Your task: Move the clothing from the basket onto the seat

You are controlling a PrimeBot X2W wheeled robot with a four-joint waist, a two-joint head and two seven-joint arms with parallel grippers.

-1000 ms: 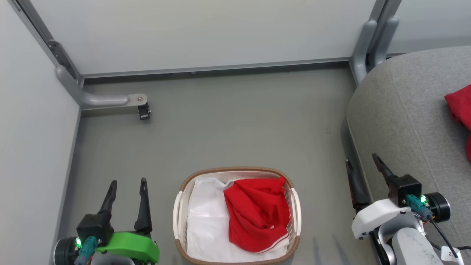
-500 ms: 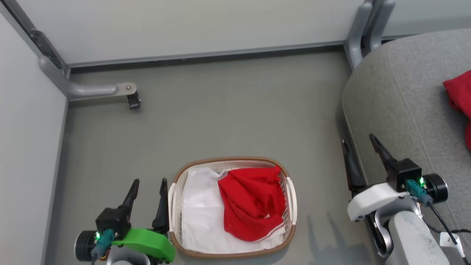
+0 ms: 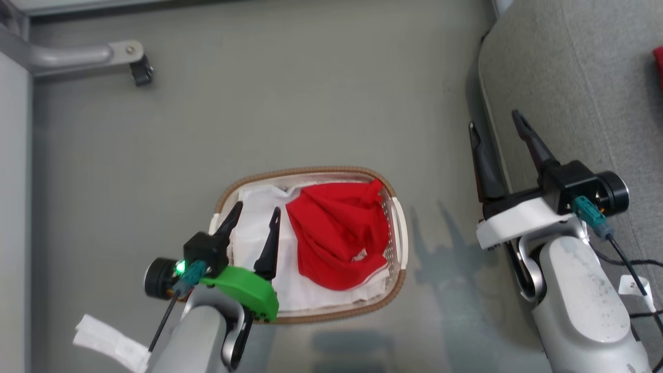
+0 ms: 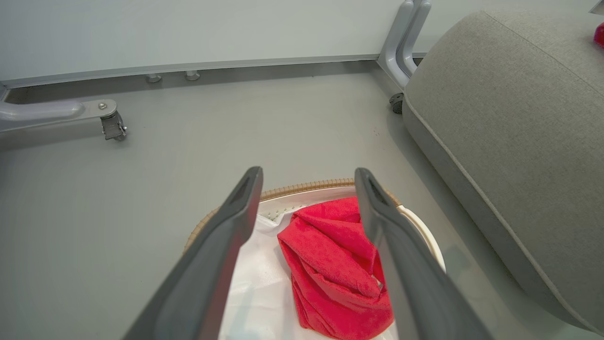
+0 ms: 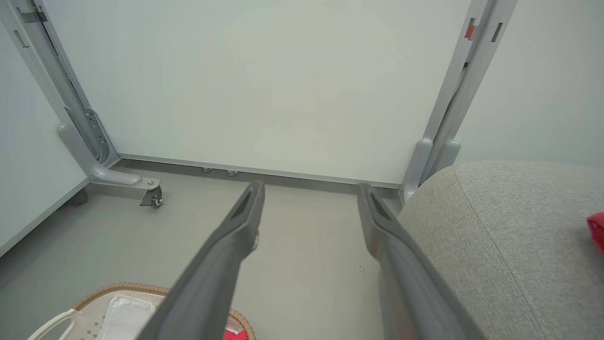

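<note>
Jaws apart — basket [image 3: 305, 170]: clothing [image 3: 336, 233], seemingly untouched

Seat [image 3: 570, 77]: cut off by the head view's right and top edges.
Red cloth [image 3: 659, 59] on it: sliver at the right edge, kind untellable.
Basket [image 3: 311, 171]: near-left rim hidden behind the green housing of the left gripper [image 3: 258, 207].
White sheet [image 3: 311, 298]: partly under the clothing [image 3: 336, 233].
White tag [image 3: 633, 285], lower right: print unreadable.
</note>
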